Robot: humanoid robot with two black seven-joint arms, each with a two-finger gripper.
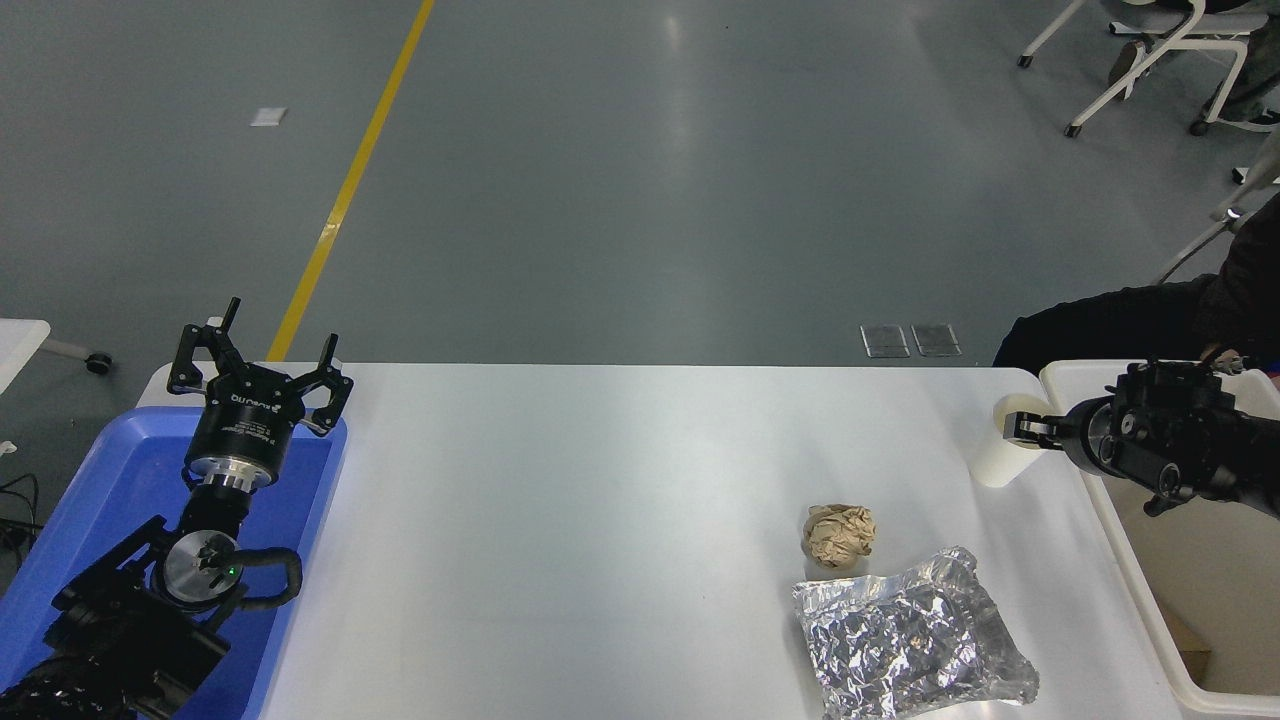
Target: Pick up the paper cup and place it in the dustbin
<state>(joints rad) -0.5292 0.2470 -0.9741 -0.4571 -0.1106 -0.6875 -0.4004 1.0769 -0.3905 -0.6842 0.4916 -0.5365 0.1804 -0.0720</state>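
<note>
Head view: nearest the camera, at the bench's (600, 560) lower right, a crinkled silver foil bag (912, 635) lies flat, and just beyond it sits a crumpled brown paper ball (839, 535), close to the bag, though contact cannot be judged. At the lower left the left arm is parked over a blue plastic tray (90, 500), its left hand (262, 352) pointing away with the fingers spread wide and nothing between them. Farther back, near the bench's right edge, the paper cup (1003, 455) stands just beside the dustbin (1120, 540) — a large off-white tub whose thick rim runs along that edge. The right arm comes in from the right over the dustbin, and the right hand (1022, 427) is at the cup's rim; whether its fingers are closed on the cup cannot be told. Beyond the bench lies grey floor with a yellow line (350, 180).
</note>
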